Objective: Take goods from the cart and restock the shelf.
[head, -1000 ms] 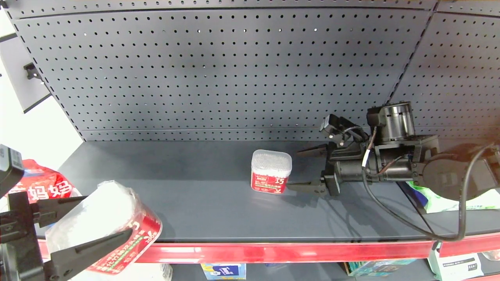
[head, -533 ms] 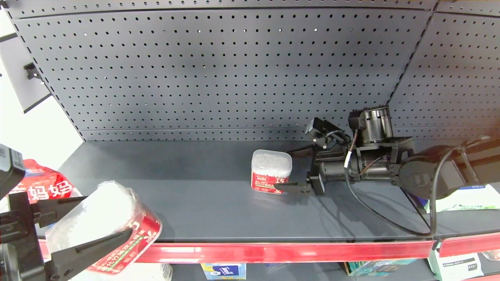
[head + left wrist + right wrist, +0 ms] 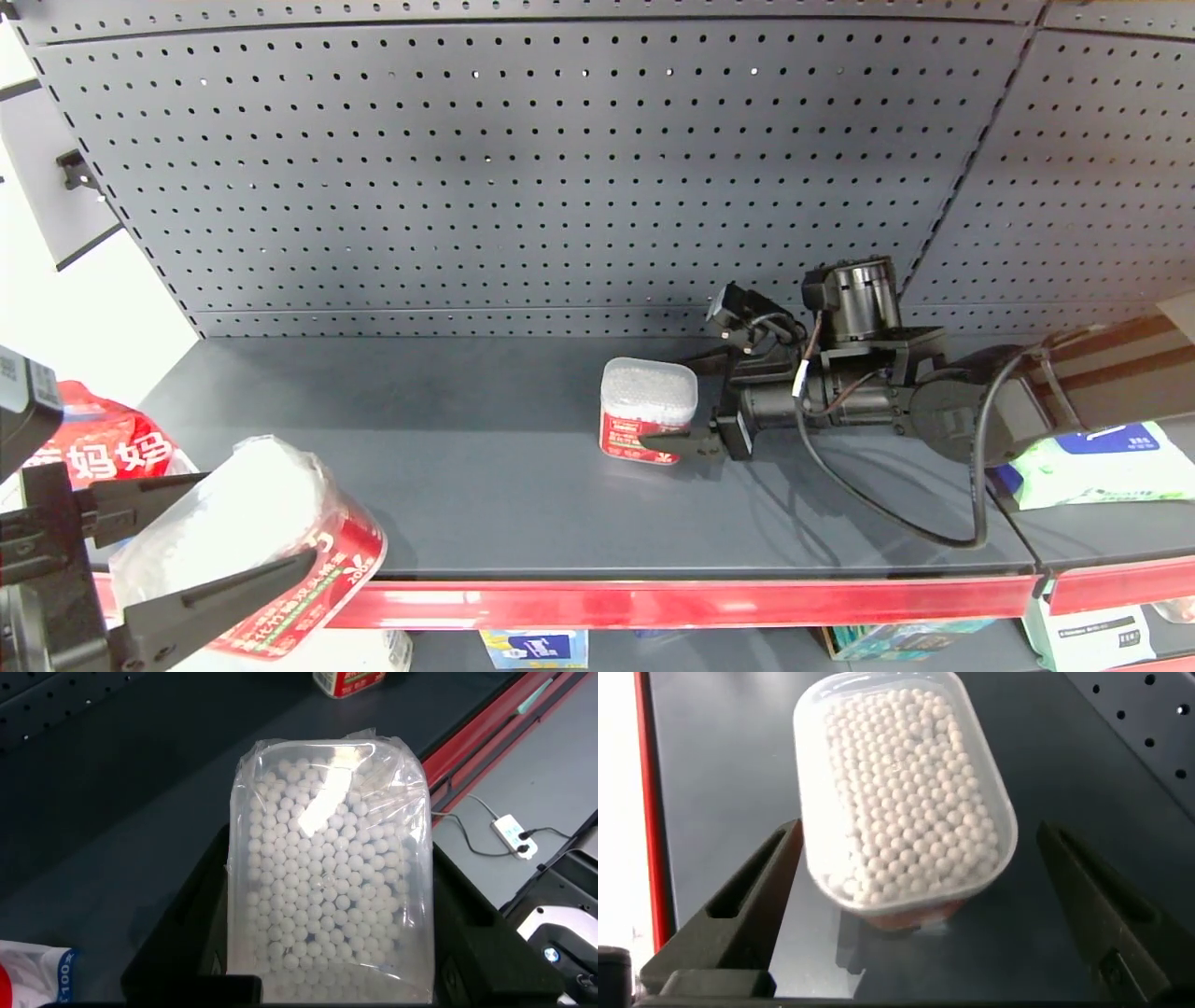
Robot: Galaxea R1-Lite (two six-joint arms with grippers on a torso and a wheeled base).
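A small tub of cotton swabs (image 3: 649, 411), clear-lidded with a red label, stands upright mid-shelf. My right gripper (image 3: 684, 399) lies level at its right side, open, with one finger on each side of the tub. In the right wrist view the tub (image 3: 901, 803) sits between the fingers (image 3: 738, 905) with a gap on each side. At the lower left, in front of the shelf edge, my left gripper (image 3: 260, 515) is shut on a clear pack of cotton swabs (image 3: 243, 532) with a red band. The left wrist view shows that pack (image 3: 332, 877) between the jaws.
The grey shelf (image 3: 448, 504) has a pegboard back (image 3: 523, 177) and a red front lip (image 3: 672, 602). A green-and-white wipes pack (image 3: 1092, 462) lies at the right, a red bag (image 3: 98, 448) at the far left. Boxes (image 3: 532, 649) stand on the shelf below.
My right gripper has slid left along the shelf, still open, until its fingers straddle the tub. The left gripper and its pack have stayed put.
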